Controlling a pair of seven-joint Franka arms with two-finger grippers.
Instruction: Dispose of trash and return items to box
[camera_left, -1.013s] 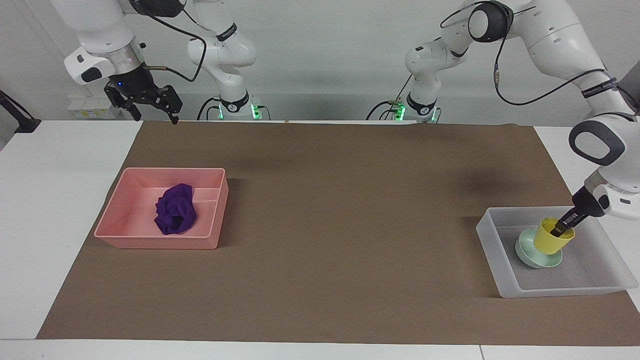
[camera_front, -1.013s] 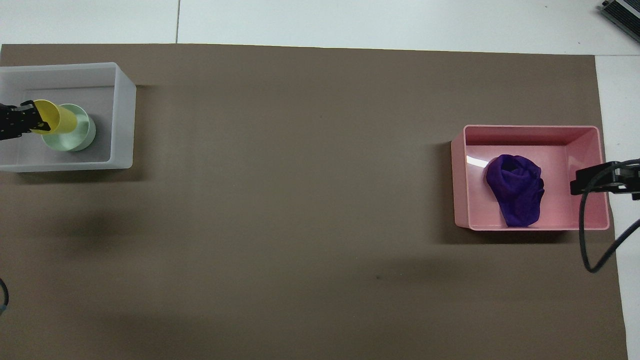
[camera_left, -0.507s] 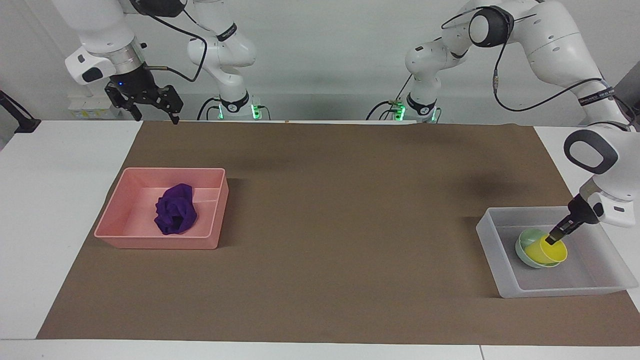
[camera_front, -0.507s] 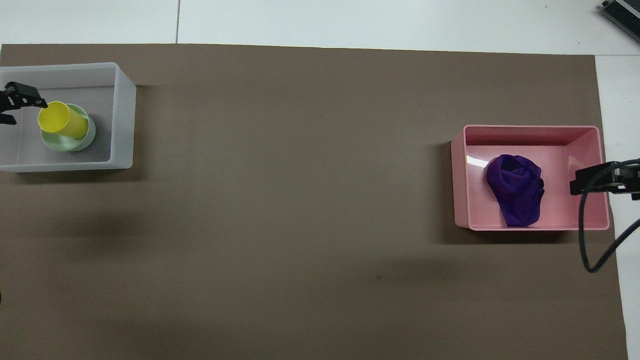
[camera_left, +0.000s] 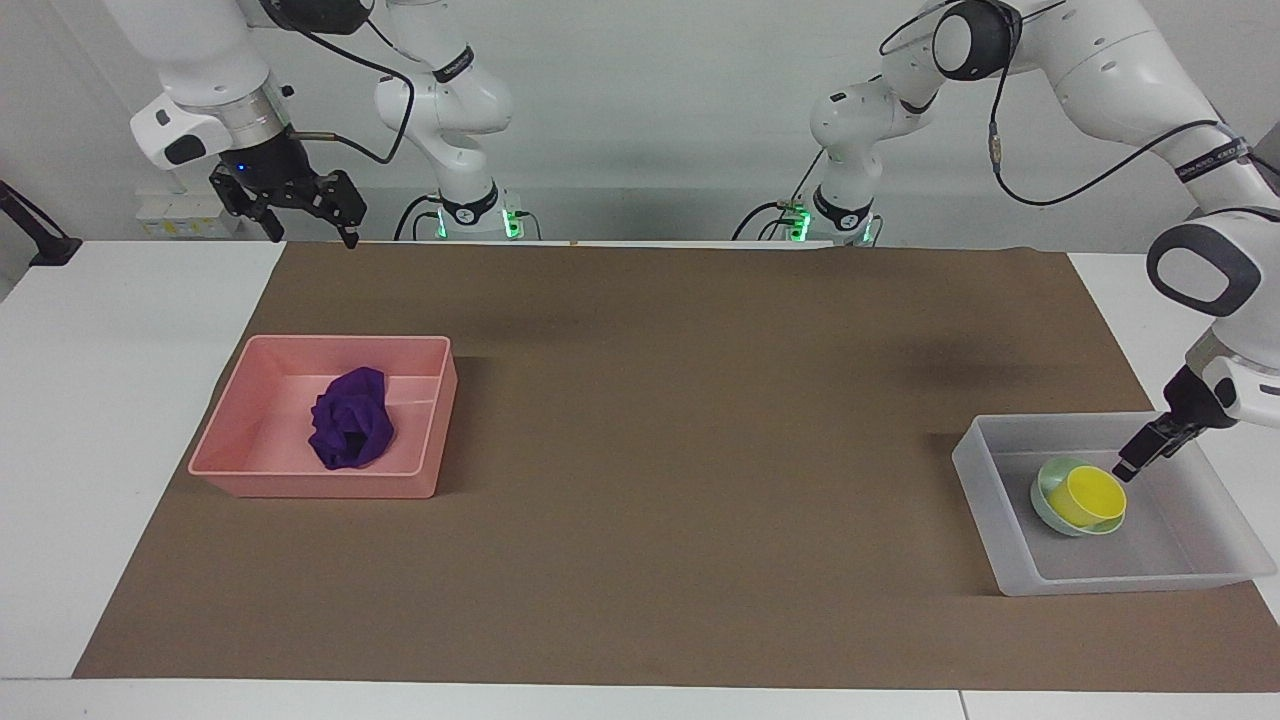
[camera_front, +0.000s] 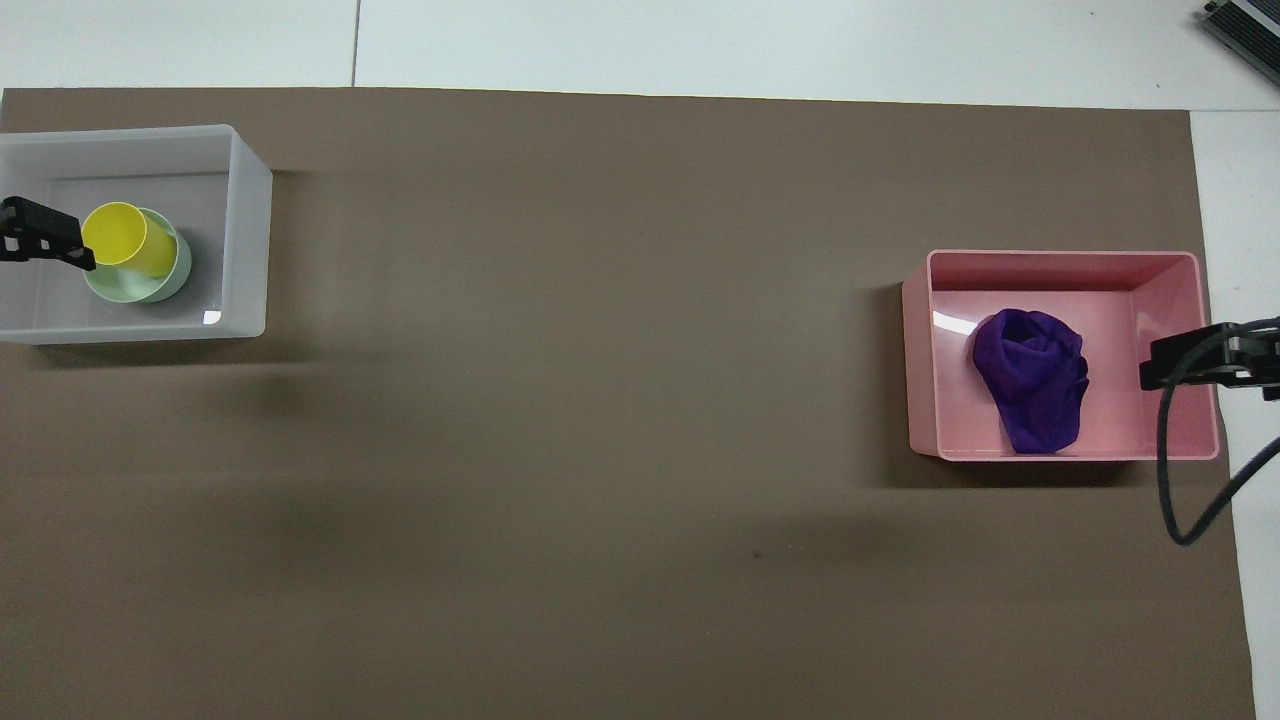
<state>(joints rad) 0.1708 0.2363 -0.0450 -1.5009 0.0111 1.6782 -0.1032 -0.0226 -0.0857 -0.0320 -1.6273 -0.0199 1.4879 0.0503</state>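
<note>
- Yellow cup (camera_left: 1092, 495) sits tilted, nested in the mint-green bowl (camera_left: 1050, 503), both inside the translucent tray (camera_left: 1010, 540) at my left arm's end of the counter (camera_left: 90, 400). Nesting keeps them compact; I judge the return step done.
- My left claw (camera_left: 1140, 455) is over the tray, well above the cup's rim and apart from it, holding nothing. In the overhead view the fingers (camera_front: 72, 259) show as one dark block, but it is parted and empty. It is angled down along the line it would take out of the tray.
- Purple cloth wad (camera_left: 350, 418) lies in the pink bin (camera_left: 240, 420) at my right arm's end, crumpled, leaning toward the wall nearer me; trash looks disposed of.
- My right claw (camera_left: 300, 205) waits in the air over the counter's edge by the pink bin, fingers spread, carrying nothing. It is parked clear so it blocks nothing.
- Brown paper mat (camera_left: 700, 450) covers the counter's middle; both containers stand on it, well apart.
- Judgement: task essentially finished, left arm only needs to clear the tray without bumping the cup.
</note>
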